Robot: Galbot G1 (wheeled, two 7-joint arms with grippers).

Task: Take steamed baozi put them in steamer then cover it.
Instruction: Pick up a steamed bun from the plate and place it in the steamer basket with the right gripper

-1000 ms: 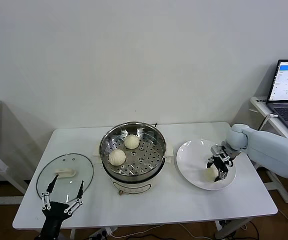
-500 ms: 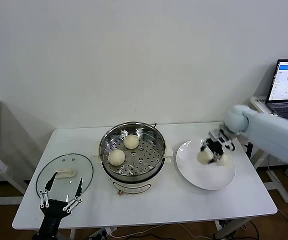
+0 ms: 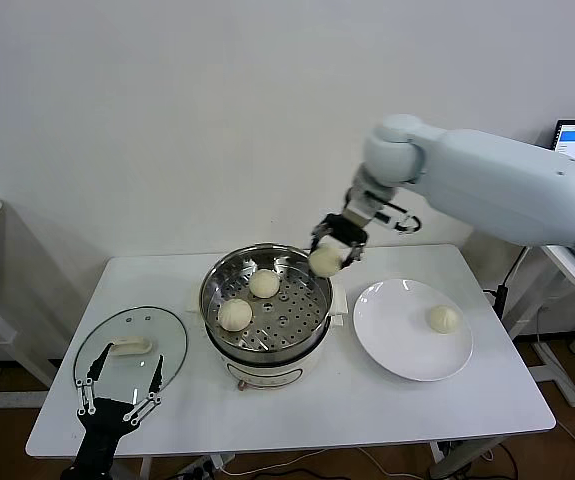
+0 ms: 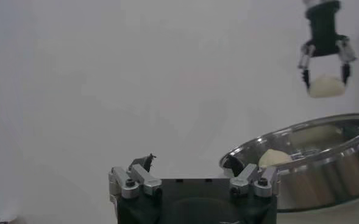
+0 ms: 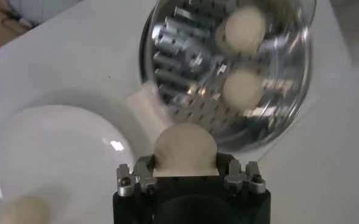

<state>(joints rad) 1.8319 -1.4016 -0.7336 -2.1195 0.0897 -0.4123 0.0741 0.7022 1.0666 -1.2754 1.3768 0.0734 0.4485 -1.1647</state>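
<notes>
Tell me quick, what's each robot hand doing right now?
Left gripper: open, holding nothing, by the glass lid.
Right gripper: shut on a baozi, above the steamer rim.

- Head camera looks down from the near side over the whole worktop.
- Left wrist camera sits low, facing the back wall.
- Right wrist camera looks straight down; all share the steamer.
</notes>
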